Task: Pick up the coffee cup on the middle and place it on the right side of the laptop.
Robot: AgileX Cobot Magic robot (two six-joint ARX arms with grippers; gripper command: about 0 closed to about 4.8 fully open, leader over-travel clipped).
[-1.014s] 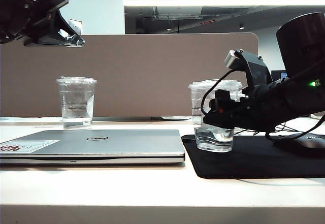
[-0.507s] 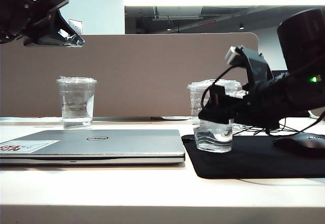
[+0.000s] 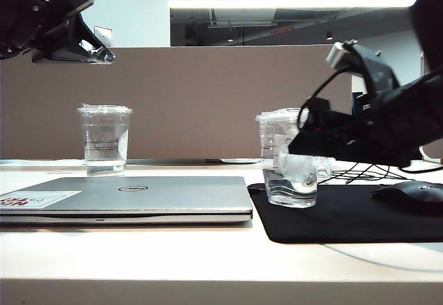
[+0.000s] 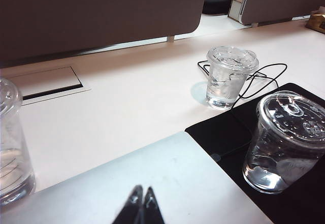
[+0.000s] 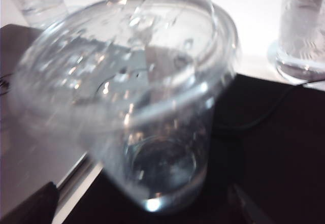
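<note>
The coffee cup (image 3: 291,189), clear with a clear lid and a white emblem, stands upright on the black mat just right of the silver laptop (image 3: 138,194). My right gripper (image 3: 299,150) hovers at the cup's upper right side, open and holding nothing. In the right wrist view the cup (image 5: 142,107) fills the frame, with the gripper (image 5: 142,214) spread wide and one dark fingertip (image 5: 30,203) clear of it. My left gripper (image 3: 104,54) hangs high at the far left. The left wrist view shows the left gripper (image 4: 142,197) shut and empty over the laptop lid (image 4: 177,183), the cup (image 4: 287,142) beyond.
A larger ringed cup (image 3: 104,139) stands behind the laptop at left. A short cup (image 4: 229,76) with cables sits behind the mat (image 3: 360,218). A black mouse (image 3: 408,196) lies on the mat at right. A brown partition (image 3: 208,90) closes the back.
My right gripper has opened, risen and drawn back to the right, off the coffee cup. The cup stays on the mat. The left arm has not moved.
</note>
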